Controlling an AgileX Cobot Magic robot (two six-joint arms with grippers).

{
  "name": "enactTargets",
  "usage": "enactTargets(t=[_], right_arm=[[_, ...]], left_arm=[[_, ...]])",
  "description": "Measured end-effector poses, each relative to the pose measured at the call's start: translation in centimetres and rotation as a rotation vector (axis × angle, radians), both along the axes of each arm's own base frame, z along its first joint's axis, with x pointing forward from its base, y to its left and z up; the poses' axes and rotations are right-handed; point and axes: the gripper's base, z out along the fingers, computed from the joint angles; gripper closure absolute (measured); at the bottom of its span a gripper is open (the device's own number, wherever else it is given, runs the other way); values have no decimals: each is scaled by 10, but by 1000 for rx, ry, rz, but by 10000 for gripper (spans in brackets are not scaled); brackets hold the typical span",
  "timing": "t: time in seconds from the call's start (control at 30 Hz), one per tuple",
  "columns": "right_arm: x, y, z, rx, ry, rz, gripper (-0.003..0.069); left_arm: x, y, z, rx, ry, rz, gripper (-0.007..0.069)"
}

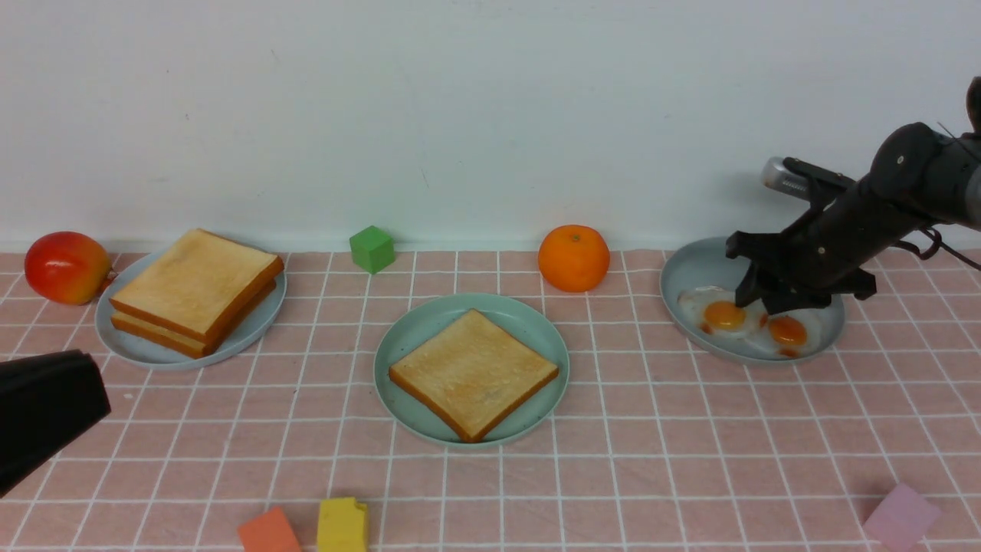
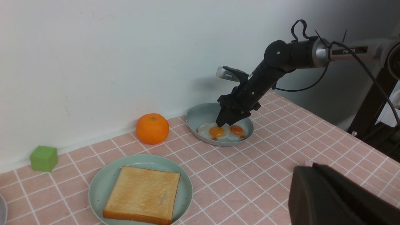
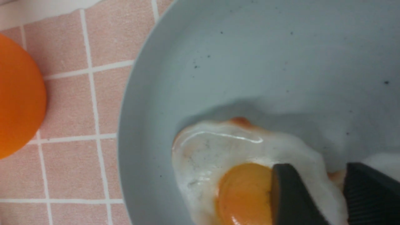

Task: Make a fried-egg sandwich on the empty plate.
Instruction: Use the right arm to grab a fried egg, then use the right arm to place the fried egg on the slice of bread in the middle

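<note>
Plainly, from the front view, the danger lies in the crowded grey-blue plate. The fried egg with the yellow-orange yolk touches or overlaps a second egg with a deeper orange yolk. A pinch set too far across could drag both, and a pinch on the slick yolk could slip off. The right gripper is down on that plate, its tips at the wanted egg. The mint-green plate sits well apart at the centre and carries one toast slice. The left gripper is a dark shape at the near edge, and its jaws are shut.

In the left wrist view the right arm slants steeply down, with its tips meeting the egg beside the yolk.

The right wrist view shows the jaws a little apart, with the egg white visible between them. One finger lies over the yolk's rim and the other at the white's far side. Nothing is clamped yet.
</note>
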Motion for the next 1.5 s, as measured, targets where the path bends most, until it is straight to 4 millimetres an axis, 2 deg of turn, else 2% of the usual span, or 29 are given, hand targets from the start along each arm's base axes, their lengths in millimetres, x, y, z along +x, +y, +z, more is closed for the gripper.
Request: enactTargets(t=[0.1,0.4,0.5,0.57,0.63,0.73,0.8,0.87,0.9,1.0,1.07,1.17,1.2,1.27,1.33,1.4,1.5], right_arm=[[0,0,-1,0,2,0,485],[0,0,1,-6,-6,13,499],[-1,0,11,-10,-27,22,527],[-2,1,22,-10,-51,29,562],[-6,1,43,-21,-99,48,591],[-13,2,75,-38,-166,83,594],[-16,2,83,-39,-180,91,594],[-24,3,102,-36,-198,104,594],[-24,3,102,-34,-196,105,594],[-38,11,125,4,-195,159,594],[-48,27,136,58,-186,232,594],[-63,71,143,185,-169,384,594],[-65,75,144,204,-170,391,594],[-77,114,134,287,-139,489,594],[-86,141,122,326,-116,537,594],[-89,163,110,357,-110,552,594],[-82,193,85,376,-129,519,594]], left_arm=[[0,0,0,0,0,0,638],[0,0,0,0,0,0,638],[0,0,0,0,0,0,637],[0,0,0,0,0,0,637],[0,0,0,0,0,0,637],[0,0,0,4,0,1,637],[0,0,-1,12,1,2,637],[0,1,-2,36,2,8,637],[0,1,-2,38,1,8,637],[1,2,-6,96,12,20,637],[1,3,-9,130,24,27,637],[2,5,-12,146,54,47,637],[2,5,-12,144,56,49,637],[3,7,-13,138,77,70,636],[4,8,-13,129,86,88,636],[4,9,-13,130,83,97,636],[5,9,-13,131,86,104,634]])
